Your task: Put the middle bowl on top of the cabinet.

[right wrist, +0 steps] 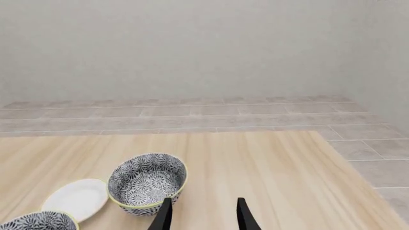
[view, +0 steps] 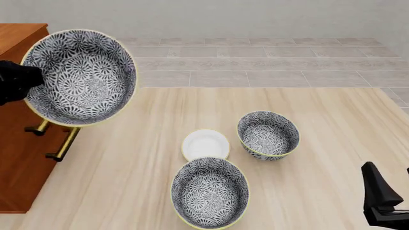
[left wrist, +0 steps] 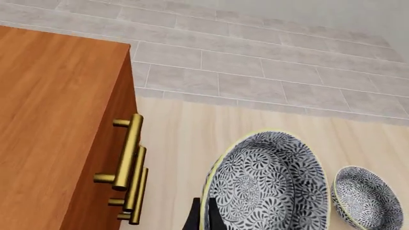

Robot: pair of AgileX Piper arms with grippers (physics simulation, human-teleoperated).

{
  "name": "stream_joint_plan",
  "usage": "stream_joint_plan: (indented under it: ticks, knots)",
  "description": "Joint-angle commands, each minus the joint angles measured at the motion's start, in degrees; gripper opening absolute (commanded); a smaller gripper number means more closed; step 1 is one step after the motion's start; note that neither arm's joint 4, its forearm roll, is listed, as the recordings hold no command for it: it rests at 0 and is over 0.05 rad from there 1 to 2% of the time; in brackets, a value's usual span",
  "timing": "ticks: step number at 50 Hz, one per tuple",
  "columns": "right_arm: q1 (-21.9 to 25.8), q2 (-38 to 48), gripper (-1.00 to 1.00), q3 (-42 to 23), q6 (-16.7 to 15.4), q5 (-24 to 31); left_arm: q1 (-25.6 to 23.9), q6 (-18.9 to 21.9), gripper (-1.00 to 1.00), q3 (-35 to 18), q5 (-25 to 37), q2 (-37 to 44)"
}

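Middle bowl (view: 80, 76) gripped at rim by left hand (view: 22, 81), raised beside cabinet (view: 19, 143)

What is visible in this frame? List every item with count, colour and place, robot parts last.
Deep round floral bowl, dark-grey-and-white with pale yellowish rim: three; lifted bowl held at the left beside the cabinet, near bowl on the table, right bowl on the table.
Small plain white plate: one, on the table between the two resting bowls.
Reddish-brown wooden cabinet with brass bar handles: one, far left.
Light wooden table: one.
Left gripper: black, clamped on the lifted bowl's rim.
Right gripper: black, open, low at the right.
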Motion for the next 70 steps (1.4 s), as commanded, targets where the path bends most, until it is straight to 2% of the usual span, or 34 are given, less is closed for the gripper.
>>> stream_joint_plan:
  ticks: [1, 20, 50, 70]
  knots:
    - [-0.03, 0.2, 1.0, 0.07, 0.06, -0.22, 1.51, 0.79, -1.0, -3.52, 0.64, 0.81]
    - [0.02, 0.04, 1.0, -0.03, -0.05, 0.03, 3.71, 1.14, -1.0, -9.46, 2.72, 1.5]
    - [-0.03, 0.14, 1.0, -0.12, -0.02, 0.11, 7.87, -0.38, -1.0, -14.28, 4.18, 2.04]
    - [0.13, -0.02, 1.0, 0.24, -0.24, 0.24, 14.23, -1.96, -1.0, -17.9, 2.27, 7.57]
